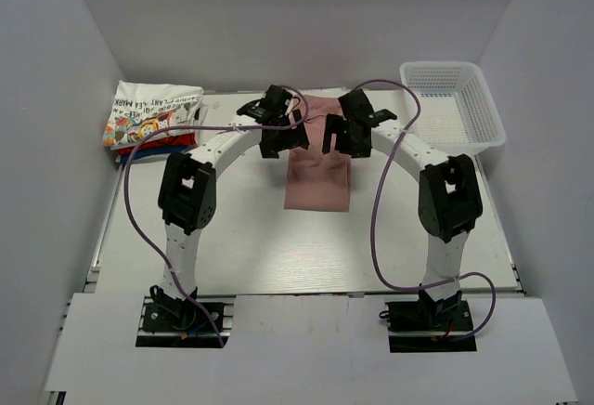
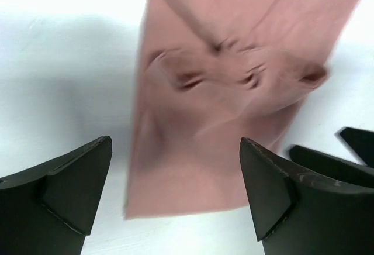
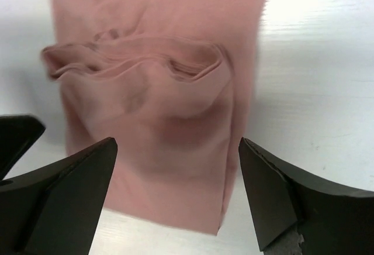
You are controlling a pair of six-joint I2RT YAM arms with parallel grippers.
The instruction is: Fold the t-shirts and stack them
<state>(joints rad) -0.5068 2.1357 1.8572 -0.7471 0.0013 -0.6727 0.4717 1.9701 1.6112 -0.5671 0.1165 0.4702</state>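
Note:
A dusty-pink t-shirt [image 1: 318, 177] lies on the table as a long narrow strip, its middle rumpled under both grippers. My left gripper [image 1: 281, 136] hovers over its left part, jaws open and empty, with the pink cloth [image 2: 222, 109] below them. My right gripper [image 1: 345, 136] hovers over the right part, jaws open and empty, above a rumpled fold [image 3: 158, 103]. A stack of folded tees [image 1: 151, 122], white cartoon print on top with red and blue under it, sits at the far left.
A white plastic mesh basket [image 1: 452, 106] stands at the far right corner. White walls close in the table on three sides. Purple cables loop from both arms over the table.

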